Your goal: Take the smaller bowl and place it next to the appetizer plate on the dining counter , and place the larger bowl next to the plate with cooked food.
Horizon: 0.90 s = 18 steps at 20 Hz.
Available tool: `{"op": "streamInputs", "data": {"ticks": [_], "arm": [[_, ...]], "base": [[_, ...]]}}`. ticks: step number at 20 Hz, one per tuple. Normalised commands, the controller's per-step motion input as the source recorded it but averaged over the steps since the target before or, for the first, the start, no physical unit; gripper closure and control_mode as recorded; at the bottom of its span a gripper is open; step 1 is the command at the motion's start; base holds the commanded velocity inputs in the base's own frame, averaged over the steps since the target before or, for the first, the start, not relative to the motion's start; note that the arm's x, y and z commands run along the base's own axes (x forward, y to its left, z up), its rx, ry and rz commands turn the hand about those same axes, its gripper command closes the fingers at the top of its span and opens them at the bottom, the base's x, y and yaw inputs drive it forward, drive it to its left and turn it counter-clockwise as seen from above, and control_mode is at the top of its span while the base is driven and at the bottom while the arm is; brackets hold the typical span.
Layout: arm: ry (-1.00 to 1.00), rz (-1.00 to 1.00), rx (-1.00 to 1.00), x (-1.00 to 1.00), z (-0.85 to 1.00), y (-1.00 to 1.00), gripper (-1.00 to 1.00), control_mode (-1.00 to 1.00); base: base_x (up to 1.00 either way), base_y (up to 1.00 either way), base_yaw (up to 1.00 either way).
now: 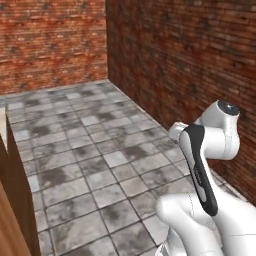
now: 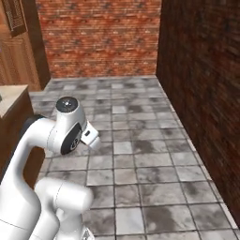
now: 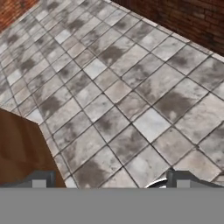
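A: Two fingertips are what I get of the gripper (image 3: 109, 180) in the hand view, standing far apart at the bottom edge with nothing between them, so it is open and empty.

B: And the bowls?

A: I cannot place either bowl, or either plate; none of them is in front of the cameras. Ahead is grey tiled floor (image 1: 95, 150) running to the brick walls (image 2: 98, 37).

B: Anything of the dining surface?

A: A sliver. In the right base view a pale beige top with a dark wooden front sits at the far left edge, which I take for the dining counter (image 2: 10, 101). Its brown side shows at the left of the other two views.

B: So which way does the arm (image 2: 56, 136) need to go?

A: My judgement: leftward. The gripper looks down at bare floor, the counter lies to its left, and the base probably has to turn or drive before any bowl comes into reach.
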Motion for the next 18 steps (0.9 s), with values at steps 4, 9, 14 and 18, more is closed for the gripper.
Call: {"op": "streamInputs", "data": {"ticks": [4, 9, 14, 18], "arm": [[0.00, 0.00, 0.00, 0.00, 0.00, 0.00, -1.00, 1.00], [0.00, 0.00, 0.00, 0.00, 0.00, 0.00, -1.00, 1.00], [0.00, 0.00, 0.00, 0.00, 0.00, 0.00, -1.00, 1.00], [0.00, 0.00, 0.00, 0.00, 0.00, 0.00, -1.00, 1.00]], "base": [[1.00, -0.98, 0.29], [1.00, -0.72, 0.39], [1.00, -0.49, 0.41], [1.00, -0.20, 0.42]]}}
